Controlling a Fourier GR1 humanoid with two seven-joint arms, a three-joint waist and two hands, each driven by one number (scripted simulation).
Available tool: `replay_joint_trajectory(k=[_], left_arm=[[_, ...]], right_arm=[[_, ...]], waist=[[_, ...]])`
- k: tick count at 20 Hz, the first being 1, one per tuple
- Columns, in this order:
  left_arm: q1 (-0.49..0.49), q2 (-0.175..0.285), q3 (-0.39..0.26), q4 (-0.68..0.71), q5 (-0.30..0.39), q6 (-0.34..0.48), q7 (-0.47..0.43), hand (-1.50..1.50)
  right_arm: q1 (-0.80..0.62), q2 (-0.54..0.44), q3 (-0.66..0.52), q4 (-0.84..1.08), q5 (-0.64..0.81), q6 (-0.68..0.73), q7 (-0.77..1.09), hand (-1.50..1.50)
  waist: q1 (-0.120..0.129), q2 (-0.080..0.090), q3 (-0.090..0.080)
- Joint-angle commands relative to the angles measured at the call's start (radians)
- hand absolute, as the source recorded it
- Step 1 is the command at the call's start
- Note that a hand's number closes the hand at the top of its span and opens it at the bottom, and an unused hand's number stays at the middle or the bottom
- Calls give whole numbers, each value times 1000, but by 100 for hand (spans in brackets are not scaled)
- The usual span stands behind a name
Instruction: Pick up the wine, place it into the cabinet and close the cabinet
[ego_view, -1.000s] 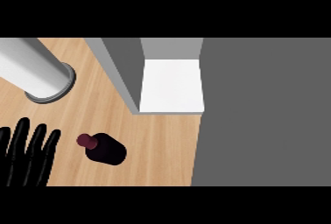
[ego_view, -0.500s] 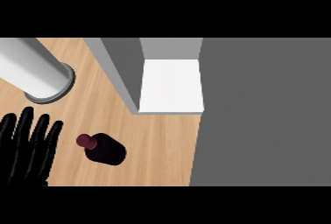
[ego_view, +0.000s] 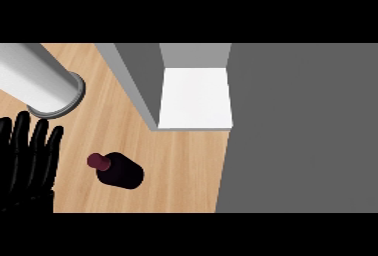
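Dark round wine btl (ego_view: 122, 172), wood counter (ego_view: 181, 165)

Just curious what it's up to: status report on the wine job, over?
Left robot hand open, beside wine bottle, not touching. Right robot hand not in view. Bottle standing on counter, cabinet open. Nothing between them.

A pale cylinder (ego_view: 44, 87), perhaps a canister, sits at the upper left of the wooden counter (ego_view: 177, 170).
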Motion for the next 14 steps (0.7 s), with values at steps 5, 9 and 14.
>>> replay_joint_trajectory(k=[5,9,14], left_arm=[[-21,-10,53,159,7,10,-108,-150],[64,6,82,164,79,-30,-156,-150],[168,17,134,265,177,-96,-340,-150]], right_arm=[[-111,-13,-8,-104,-46,-54,148,-150],[-21,-19,-56,-152,-73,-18,112,-150],[-119,-21,-36,-109,-65,-42,150,-150]], waist=[[0,1,-1],[1,1,0],[4,-1,-1]])
